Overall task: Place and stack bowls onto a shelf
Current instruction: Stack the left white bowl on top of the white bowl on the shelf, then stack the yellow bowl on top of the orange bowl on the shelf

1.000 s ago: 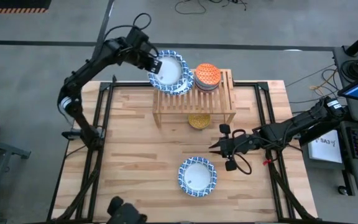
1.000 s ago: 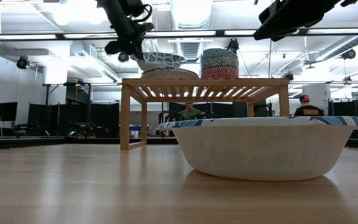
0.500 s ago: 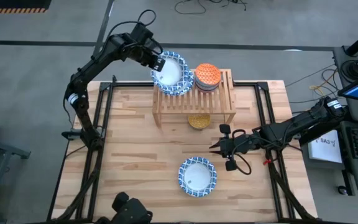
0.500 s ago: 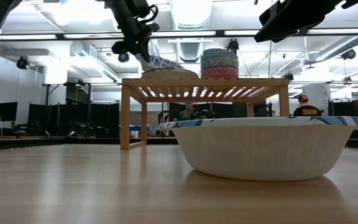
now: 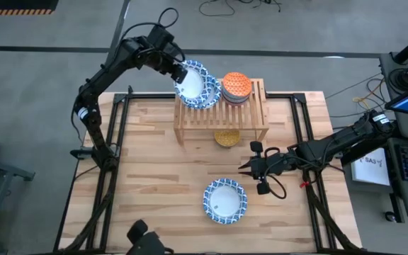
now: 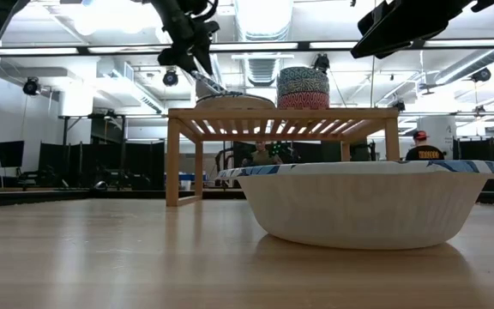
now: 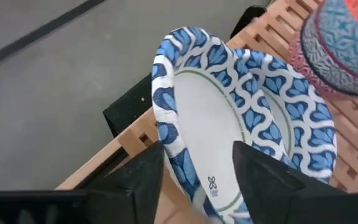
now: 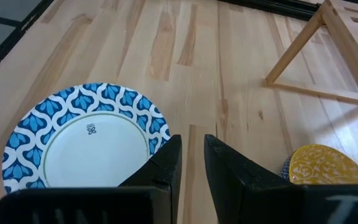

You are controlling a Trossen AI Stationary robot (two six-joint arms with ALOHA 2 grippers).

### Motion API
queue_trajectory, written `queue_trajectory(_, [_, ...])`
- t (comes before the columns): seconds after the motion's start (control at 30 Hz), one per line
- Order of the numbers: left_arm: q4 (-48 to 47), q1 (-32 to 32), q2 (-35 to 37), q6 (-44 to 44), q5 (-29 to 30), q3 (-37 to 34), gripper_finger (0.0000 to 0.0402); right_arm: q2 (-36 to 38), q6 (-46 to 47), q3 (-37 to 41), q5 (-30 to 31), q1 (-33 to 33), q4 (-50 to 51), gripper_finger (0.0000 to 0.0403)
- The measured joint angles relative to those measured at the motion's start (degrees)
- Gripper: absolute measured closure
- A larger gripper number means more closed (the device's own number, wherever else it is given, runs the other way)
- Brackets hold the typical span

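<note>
My left gripper [image 5: 178, 71] is opening on a blue-and-white bowl [image 5: 193, 81] over the left end of the wooden shelf [image 5: 255, 113]. That bowl is tipped steeply above another blue-and-white bowl [image 5: 210, 99] that sits on the slats. A stack of small bowls with an orange one on top [image 5: 236, 86] stands on the shelf beside them. A mustard yellow bowl [image 5: 227, 137] sits on the table under the shelf. A further blue-and-white bowl [image 5: 224, 200] sits on the table. My right gripper [image 5: 243, 168] hovers shut and empty to its right. My left gripper is around the bowl's rim [image 7: 178, 163] on the side toward the table's far-left corner. One finger [image 7: 260, 180] is inside the bowl and one [image 7: 138, 183] outside. The fingers come slanting from the far left. The bowl [image 6: 215, 86] is tilted, its lower edge on the bowl below [image 6: 234, 102].
The shelf's right end [image 5: 259, 99] shows bare slats. In the right wrist view the table bowl [image 8: 86, 146] lies to the left of my right gripper [image 8: 193, 155], with the yellow bowl [image 8: 325, 165] to one side. People show in the room beyond the table.
My left gripper has gone a little toward the table's right edge and turned, tipping its bowl. The bowl was level above the shelf. It now slants steeply, with its lower edge down on the bowl on the slats.
</note>
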State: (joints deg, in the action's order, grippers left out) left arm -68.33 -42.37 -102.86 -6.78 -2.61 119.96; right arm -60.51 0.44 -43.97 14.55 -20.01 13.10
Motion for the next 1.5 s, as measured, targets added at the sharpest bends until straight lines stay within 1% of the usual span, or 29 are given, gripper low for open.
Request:
queue_trajectory(0.07, [-1.9, 0.0, 0.1, 2.5, 0.0, 1.5, 0.0217, 0.0, 0.2, 0.0, 0.0, 0.0, 0.0, 0.0344])
queue_trajectory(0.17, [-4.9, 0.0, 0.7, 8.4, 0.1, 3.6, 0.0213, 0.0, 0.3, 0.0, 0.0, 0.0, 0.0, 0.0344])
queue_trajectory(0.27, [-7.9, 0.0, 1.6, 14.2, 0.0, 4.6, 0.0218, 0.0, 0.3, 0.0, 0.0, 0.0, 0.0, 0.0344])
queue_trajectory(0.37, [-9.3, 0.0, 3.1, 17.9, 0.1, 4.0, 0.0234, 0.0, 0.2, 0.1, 0.0, 0.0, 0.0, 0.0344])
queue_trajectory(0.43, [-9.3, 0.0, 4.2, 19.5, 0.1, 2.6, 0.0254, 0.0, 0.2, 0.1, 0.0, 0.0, 0.0, 0.0344])
queue_trajectory(0.5, [-9.3, 0.0, 5.2, 22.4, -0.5, 0.4, 0.0284, 0.0, 0.2, 0.1, 0.0, 0.0, 0.0, 0.0344])
queue_trajectory(0.6, [-8.8, 0.3, 6.6, 27.2, -5.0, -4.5, 0.0342, 0.0, 0.1, 0.1, 0.0, 0.0, 0.0, 0.0344])
queue_trajectory(0.67, [-7.5, 0.4, 7.8, 28.9, -5.9, -8.7, 0.0382, 0.0, 0.0, 0.1, 0.0, 0.0, -0.1, 0.0344])
queue_trajectory(0.73, [-4.4, 0.3, 8.9, 28.4, -5.8, -13.1, 0.0393, 0.0, 0.0, 0.1, 0.0, 0.0, -0.1, 0.0344])
queue_trajectory(0.83, [2.8, 0.2, 11.0, 27.7, -5.3, -19.8, 0.0387, 0.0, 0.0, 0.1, 0.0, 0.0, -0.1, 0.0344])
queue_trajectory(0.93, [11.3, 0.6, 13.1, 25.5, -5.5, -25.0, 0.0396, 0.0, -0.1, 0.1, 0.3, 0.0, -0.1, 0.0344])
queue_trajectory(1.07, [11.5, 0.6, 14.1, 23.2, -5.4, -28.7, 0.0399, 0.0, 0.6, 0.1, 0.5, 0.0, -0.1, 0.0344])
queue_trajectory(1.23, [10.9, 1.0, 18.2, 17.6, -5.4, -32.3, 0.0401, 0.0, 1.5, 0.2, 0.5, 0.0, -1.2, 0.0344])
queue_trajectory(1.33, [12.1, 3.0, 22.8, 13.8, -5.4, -36.3, 0.0401, 0.0, 1.3, 1.2, 0.5, 0.0, -5.1, 0.0344])
queue_trajectory(1.4, [16.0, 5.4, 27.3, 11.7, -5.5, -40.8, 0.0401, 0.0, 1.2, 2.9, 0.5, 0.0, -8.7, 0.0344])
queue_trajectory(1.5, [25.0, 10.7, 34.7, 7.5, -5.5, -50.0, 0.0401, 0.0, 2.6, 5.6, 0.5, 0.1, -13.9, 0.0344])
